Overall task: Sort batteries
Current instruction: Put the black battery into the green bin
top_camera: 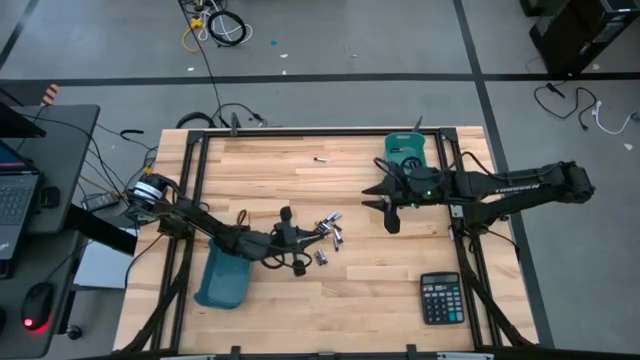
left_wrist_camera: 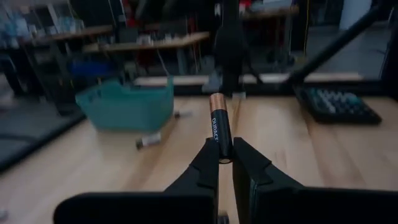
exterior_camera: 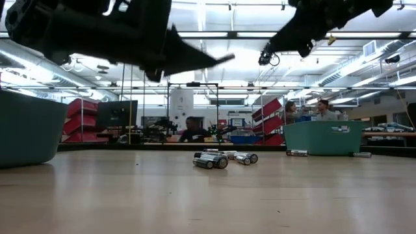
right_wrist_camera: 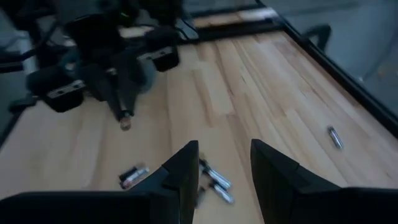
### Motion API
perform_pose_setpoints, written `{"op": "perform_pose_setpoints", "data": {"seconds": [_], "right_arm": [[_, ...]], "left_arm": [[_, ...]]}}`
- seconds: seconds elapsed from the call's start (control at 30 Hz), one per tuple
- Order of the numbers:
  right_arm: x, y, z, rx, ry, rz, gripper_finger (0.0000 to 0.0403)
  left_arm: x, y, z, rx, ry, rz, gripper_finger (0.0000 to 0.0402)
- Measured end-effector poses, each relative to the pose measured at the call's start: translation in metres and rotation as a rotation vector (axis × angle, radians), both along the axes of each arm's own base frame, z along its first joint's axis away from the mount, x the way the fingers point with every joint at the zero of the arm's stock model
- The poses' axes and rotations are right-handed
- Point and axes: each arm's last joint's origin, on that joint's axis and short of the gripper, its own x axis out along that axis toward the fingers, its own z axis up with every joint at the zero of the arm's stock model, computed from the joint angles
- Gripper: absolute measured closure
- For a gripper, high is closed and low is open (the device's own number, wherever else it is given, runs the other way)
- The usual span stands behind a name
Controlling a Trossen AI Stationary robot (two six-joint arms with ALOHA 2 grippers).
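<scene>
1. The left claw [left_wrist_camera: 226, 163] is clamped on one copper-topped cell [left_wrist_camera: 219, 124], held by its lower end and sticking out past the fingertips; in the high view it sits left of centre, just beside the pile [top_camera: 328, 238].
2. Step in hand, I judge: one cell is picked and lifted, and it must now go to a bin.
3. The near bin [top_camera: 222, 280] lies at lower left in the high view, close under the left arm; the far bin [top_camera: 406, 150] is at upper right.
4. The right claw [right_wrist_camera: 224, 163] hangs with fingers apart and empty, right of centre and above the table [top_camera: 300, 310].
5. A stray cell [top_camera: 321, 159] lies alone at upper centre.
6. Bare wood separates the pile from the calculator [top_camera: 441, 298] at lower right; the edges are well apart from the pile.
</scene>
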Motion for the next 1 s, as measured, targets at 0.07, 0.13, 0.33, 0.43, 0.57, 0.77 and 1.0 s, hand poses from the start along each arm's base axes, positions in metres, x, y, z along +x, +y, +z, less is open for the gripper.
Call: {"op": "perform_pose_setpoints", "data": {"seconds": [0.07,0.13,0.33,0.43,0.57,0.77,1.0], "right_arm": [[0.001,0.006,0.003,-0.023,-0.037,0.042,0.0272],[0.003,0.014,0.007,-0.056,-0.076,0.088,0.0272],[0.007,0.039,0.013,-0.196,-0.168,0.250,0.0272],[0.017,0.049,0.013,-0.234,-0.233,0.289,0.0272],[0.031,0.055,0.009,-0.275,-0.287,0.305,0.0272],[0.042,0.057,0.003,-0.290,-0.316,0.296,0.0267],[0.044,0.057,0.004,-0.290,-0.341,0.283,0.0257]], "left_arm": [[0.000,0.000,0.005,0.024,-0.042,-0.001,0.0387],[0.000,0.000,0.010,0.035,-0.081,0.000,0.0387],[0.003,0.000,0.021,0.068,-0.150,0.009,0.0387],[0.010,-0.001,0.031,0.106,-0.169,0.010,0.0387],[0.018,-0.005,0.044,0.177,-0.181,0.010,0.0387],[0.022,-0.006,0.052,0.223,-0.194,0.015,0.0387],[0.022,-0.007,0.054,0.226,-0.213,-0.025,0.0387]]}}
